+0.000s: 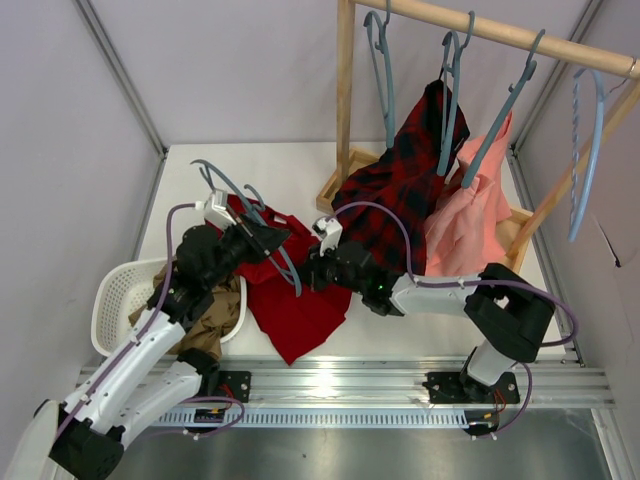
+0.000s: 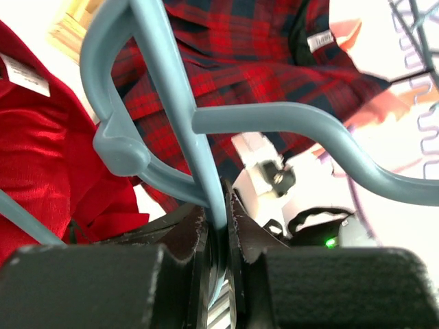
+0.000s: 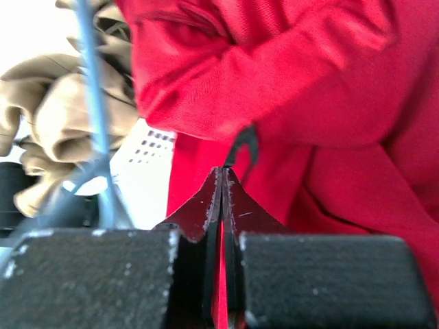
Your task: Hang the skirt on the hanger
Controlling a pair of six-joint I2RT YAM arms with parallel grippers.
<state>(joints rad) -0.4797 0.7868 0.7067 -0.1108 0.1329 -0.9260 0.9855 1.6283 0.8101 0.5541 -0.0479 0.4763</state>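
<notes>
1. the skirt [image 1: 298, 305] lies crumpled on the white table [image 1: 250, 170], near its front edge, between the two arms and beside the basket [image 1: 115, 285]
2. the hanger [image 2: 171, 89] is held over the skirt's left part
3. the left gripper [image 2: 219, 205] pinches the hanger's thin bar
4. the right gripper [image 3: 223, 175] has its fingers pressed together on a thin black loop of the skirt

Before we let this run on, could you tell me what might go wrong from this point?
The right tool pinches only a thin black loop of the skirt, so the cloth may slip free when lifted. The left tool clamps one slim bar of the hanger, which could twist in the grip. The plaid garment hangs close behind and the hanger might snag it.
</notes>
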